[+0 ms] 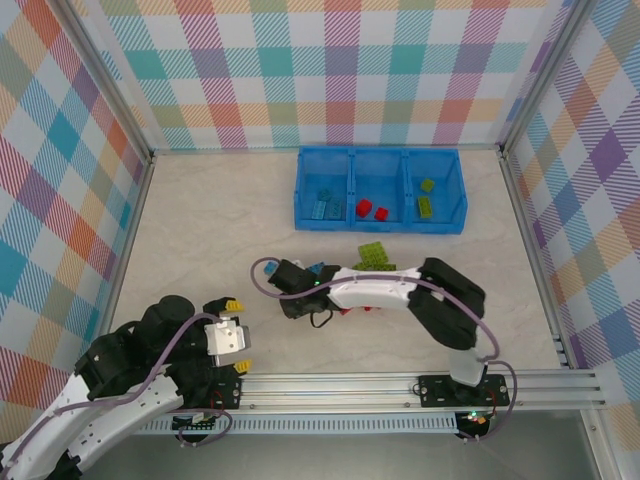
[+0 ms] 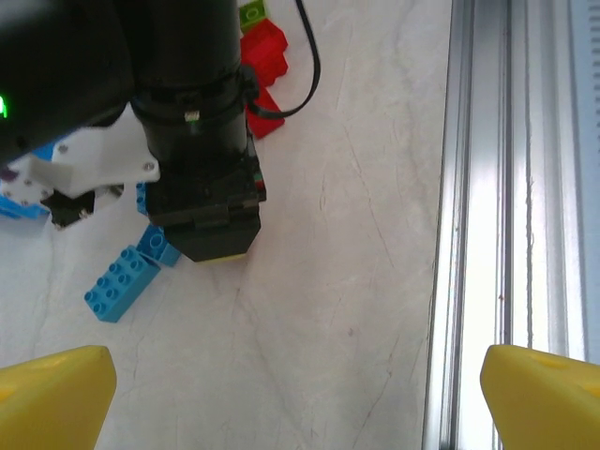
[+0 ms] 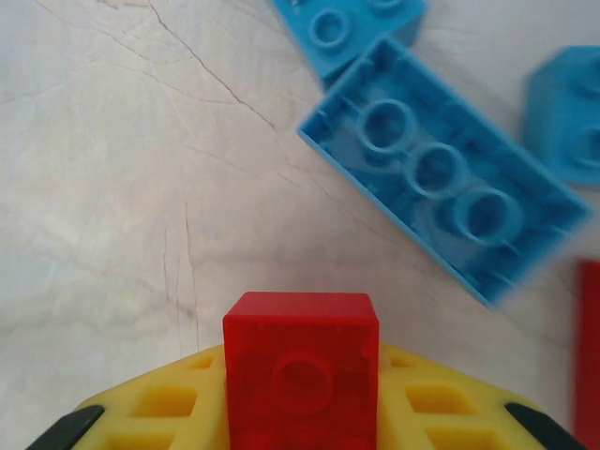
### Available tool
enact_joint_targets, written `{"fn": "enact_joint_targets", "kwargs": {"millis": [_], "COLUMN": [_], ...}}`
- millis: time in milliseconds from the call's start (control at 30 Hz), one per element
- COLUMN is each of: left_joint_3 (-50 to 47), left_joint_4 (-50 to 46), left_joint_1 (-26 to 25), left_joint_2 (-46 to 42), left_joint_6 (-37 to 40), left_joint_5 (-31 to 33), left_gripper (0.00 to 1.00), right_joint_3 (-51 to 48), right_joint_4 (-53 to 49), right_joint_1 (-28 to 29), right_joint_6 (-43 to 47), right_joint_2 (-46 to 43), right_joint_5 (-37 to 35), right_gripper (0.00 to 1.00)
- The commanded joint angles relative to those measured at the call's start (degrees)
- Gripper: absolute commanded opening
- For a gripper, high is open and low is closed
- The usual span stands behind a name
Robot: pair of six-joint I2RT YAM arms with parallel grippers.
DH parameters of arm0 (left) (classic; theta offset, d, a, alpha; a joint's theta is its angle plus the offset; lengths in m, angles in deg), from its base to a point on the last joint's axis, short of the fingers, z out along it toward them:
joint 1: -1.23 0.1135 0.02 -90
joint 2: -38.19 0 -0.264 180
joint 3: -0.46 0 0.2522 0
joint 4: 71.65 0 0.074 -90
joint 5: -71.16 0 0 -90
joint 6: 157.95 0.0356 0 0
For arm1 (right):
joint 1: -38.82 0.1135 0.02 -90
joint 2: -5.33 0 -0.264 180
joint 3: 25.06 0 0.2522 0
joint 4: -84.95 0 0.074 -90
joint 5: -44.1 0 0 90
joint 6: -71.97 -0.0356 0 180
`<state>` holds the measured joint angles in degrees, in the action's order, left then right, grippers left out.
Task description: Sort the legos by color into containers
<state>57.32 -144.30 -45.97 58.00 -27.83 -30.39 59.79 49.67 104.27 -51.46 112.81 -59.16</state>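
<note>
Right gripper (image 3: 300,427): mine, clamped on small red studded plastic brick (image 3: 300,347), on the surface near bright blue three-compartment plastic tray (image 1: 380,224).
Left gripper (image 2: 300,403): mine, jaws wide, well apart from tray.

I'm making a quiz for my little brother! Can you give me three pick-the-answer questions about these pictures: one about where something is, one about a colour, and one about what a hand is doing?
1. Where in the tray are the green bricks?
A) left end
B) middle
C) right end

2. What colour is the brick in the right hand?
A) red
B) green
C) blue

3. How is the left hand?
A) shut on a brick
B) open and empty
C) shut and empty

Answers:
1 C: the top view shows both in the rightmost bin.
2 A: the right wrist view shows it pinching a red one.
3 B: its yellow fingers stand wide apart, with bare table between them.
</note>
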Motion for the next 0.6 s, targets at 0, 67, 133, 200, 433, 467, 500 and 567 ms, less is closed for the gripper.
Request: {"fn": "enact_joint_targets", "kwargs": {"millis": [0, 67, 133, 200, 433, 467, 500, 567], "left_joint_3": [3.4, 4.1, 4.2, 3.7, 6.1, 6.1, 5.9, 5.1], "left_joint_4": [7.1, 11.5, 16.7, 22.3, 24.4, 24.2, 24.2, 24.5], "left_joint_1": [-0.3, -0.3, -0.3, -0.3, -0.3, -0.3, -0.3, -0.3], "left_joint_2": [3.2, 5.6, 7.4, 9.1, 19.9, 20.9, 21.3, 21.5], "left_joint_6": [-4.1, -8.3, -12.8, -18.9, -33.5, -34.6, -35.5, -37.6], "left_joint_5": [-3.9, -4.7, -4.8, -3.5, 1.8, 3.1, 4.0, 4.6], "left_gripper": [1.0, 1.0, 1.0, 1.0, 1.0, 1.0, 1.0, 1.0], "right_joint_3": [-3.0, -4.6, -6.2, -6.9, -3.4, -1.5, 0.0, 3.5], "right_joint_4": [1.6, 0.2, -1.0, -2.1, 1.0, 1.2, 1.6, 2.3], "right_joint_1": [-0.8, -3.0, -6.9, -12.4, -34.4, -36.3, -37.5, -39.9], "right_joint_6": [1.3, 3.2, 5.6, 8.1, 15.4, 16.1, 16.9, 17.8], "right_joint_2": [-10.5, -16.1, -21.0, -24.9, -22.2, -19.5, -17.1, -11.7], "right_joint_5": [-2.7, -5.7, -8.1, -8.9, -3.0, -2.0, -1.1, 0.8], "right_gripper": [0.29, 0.29, 0.29, 0.28, 0.23, 0.23, 0.23, 0.24]}}
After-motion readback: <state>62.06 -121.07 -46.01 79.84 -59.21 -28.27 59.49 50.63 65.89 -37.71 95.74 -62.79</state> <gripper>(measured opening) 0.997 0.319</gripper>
